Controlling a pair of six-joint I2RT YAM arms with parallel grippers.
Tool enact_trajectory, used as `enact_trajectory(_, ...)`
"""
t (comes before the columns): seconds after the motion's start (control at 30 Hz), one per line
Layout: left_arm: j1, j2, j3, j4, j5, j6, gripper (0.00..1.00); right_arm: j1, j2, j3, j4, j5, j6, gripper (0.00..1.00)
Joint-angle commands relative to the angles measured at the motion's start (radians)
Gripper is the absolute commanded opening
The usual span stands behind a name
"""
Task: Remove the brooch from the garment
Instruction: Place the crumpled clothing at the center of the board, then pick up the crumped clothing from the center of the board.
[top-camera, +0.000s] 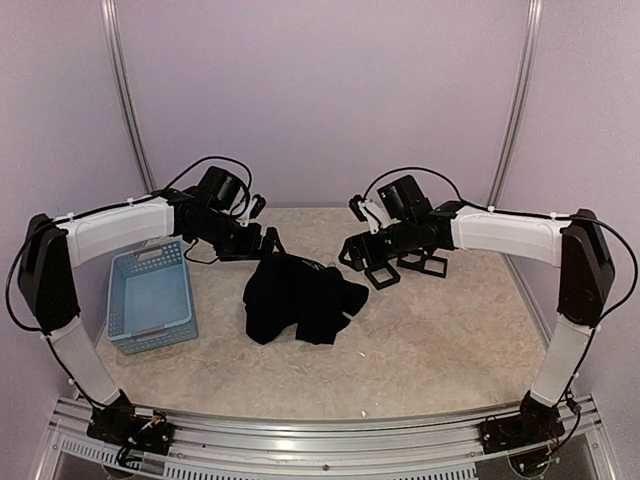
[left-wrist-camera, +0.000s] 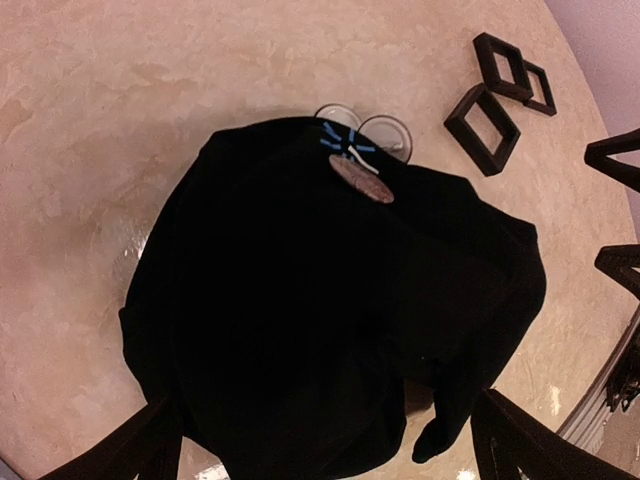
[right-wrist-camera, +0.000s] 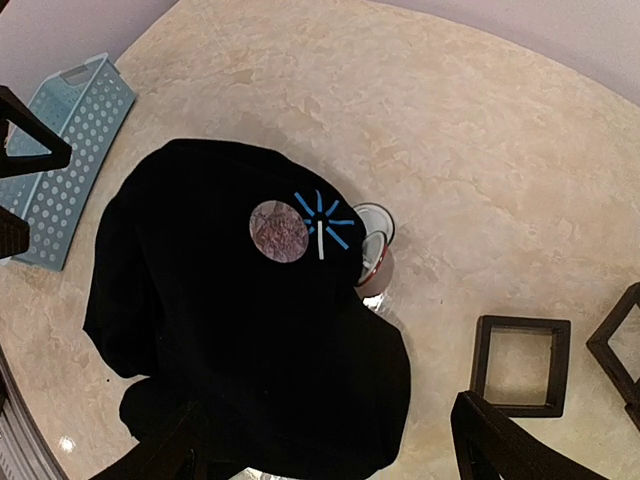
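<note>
One oval, mottled brooch (right-wrist-camera: 278, 232) sits on the crumpled black garment (right-wrist-camera: 220, 350).

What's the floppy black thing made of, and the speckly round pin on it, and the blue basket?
The garment looks like soft matte cloth: it lies crumpled in folds without shine. The brooch seems a hard, smooth disc, mottled pink and brown, perhaps stone or enamel; I cannot tell which. The basket looks like moulded light-blue plastic, with rows of round holes.
</note>
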Motion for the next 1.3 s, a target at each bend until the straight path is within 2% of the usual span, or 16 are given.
enact_trajectory(0.0,-0.03,0.055,-0.06,-0.007,0.012,-0.055,0.99,0.002,-0.015,-0.086,-0.019,-0.059,-0.021,0.86)
enact_trajectory(0.17,-0.05,0.084,-0.109,-0.025,-0.035,-0.139,0.99,0.002,0.003,-0.137,0.008,-0.072,-0.039,0.86)
enact_trajectory(0.4,-0.053,0.14,-0.15,-0.048,-0.035,-0.185,0.99,0.002,0.061,-0.106,0.023,-0.018,-0.078,0.84)
enact_trajectory(0.57,-0.056,0.149,-0.177,-0.062,-0.037,-0.202,0.99,0.002,0.123,-0.064,0.027,-0.076,-0.097,0.77)
enact_trajectory(0.67,-0.059,0.132,-0.207,-0.043,-0.026,-0.21,0.95,0.003,0.14,-0.052,0.035,-0.1,-0.107,0.7)
enact_trajectory(0.7,-0.059,0.128,-0.222,-0.029,-0.022,-0.214,0.9,0.002,0.146,-0.053,0.039,-0.106,-0.109,0.66)
enact_trajectory(0.77,-0.059,0.117,-0.248,0.008,0.002,-0.218,0.75,0.002,0.162,-0.045,0.046,-0.129,-0.116,0.56)
enact_trajectory(0.87,-0.068,0.111,-0.25,0.035,0.019,-0.219,0.51,0.002,0.185,-0.03,0.045,-0.171,-0.128,0.32)
enact_trajectory(1.0,-0.088,0.093,-0.223,0.031,-0.042,-0.208,0.22,0.002,0.173,-0.032,0.061,-0.146,-0.128,0.03)
enact_trajectory(1.03,-0.092,0.087,-0.211,0.015,-0.07,-0.207,0.15,0.002,0.156,-0.033,0.07,-0.135,-0.128,0.0)
enact_trajectory(1.1,-0.102,0.061,-0.171,-0.018,-0.148,-0.203,0.1,0.003,0.112,-0.048,0.088,-0.102,-0.13,0.0)
enact_trajectory(1.27,-0.131,-0.024,-0.008,-0.165,-0.415,-0.112,0.07,0.002,-0.044,-0.033,0.093,0.033,-0.146,0.0)
